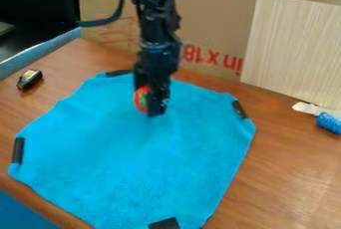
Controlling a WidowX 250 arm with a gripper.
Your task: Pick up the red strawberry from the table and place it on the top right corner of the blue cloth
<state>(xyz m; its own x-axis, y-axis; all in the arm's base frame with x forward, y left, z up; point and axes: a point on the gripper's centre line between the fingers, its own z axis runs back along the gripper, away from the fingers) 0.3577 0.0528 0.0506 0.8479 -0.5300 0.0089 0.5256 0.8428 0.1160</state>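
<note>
While the end effector (152, 105) hangs low over the far half of the cloth (133, 158), the red object (141, 99) is at its tip, whether clamped I cannot tell, suggesting a grasp or release that calls for steadiness.

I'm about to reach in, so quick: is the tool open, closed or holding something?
Tool: at the red and green object; open, closed or holding it, cannot be told.
</note>
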